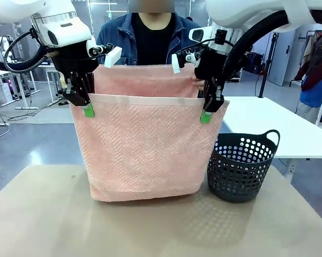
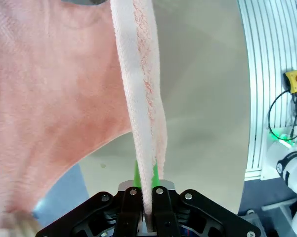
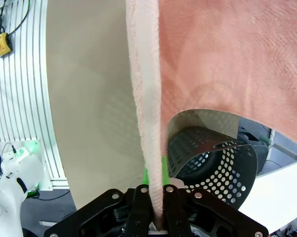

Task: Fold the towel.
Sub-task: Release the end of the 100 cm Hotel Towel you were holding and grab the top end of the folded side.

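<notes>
The salmon-pink towel (image 1: 144, 155) hangs up in the air over the middle of the desk (image 1: 43, 214), stretched flat between the two robot arms like a sheet on a line. The left pincer (image 1: 88, 111) is clamped shut on the near sheet's top corner on its side. The right pincer (image 1: 205, 116) is clamped shut on the other top corner. From the camera on the left wrist, the left pincer (image 2: 146, 177) has the edge of the towel (image 2: 49, 98) squeezed tight between its green pads, and the right pincer (image 3: 155, 173) looks just the same. The towel looks doubled over. The near sheet has a plain hem band (image 1: 144, 100) running from one pincer to the other, and a second sheet behind it reaches up higher, in front of the person (image 1: 150, 37) at the far edge of the desk. The person's hands hold that back sheet up. The bottom is a soft round bend low down by the desk, and I cannot tell if it touches. A dark basket with holes (image 1: 241, 166) sits near the right edge of the desk, just beside the towel. So I think the first fold is about half made. The two top edges do not line up yet. I guess they need to meet, and then the towel has to be laid down flat and maybe folded once more.
</notes>
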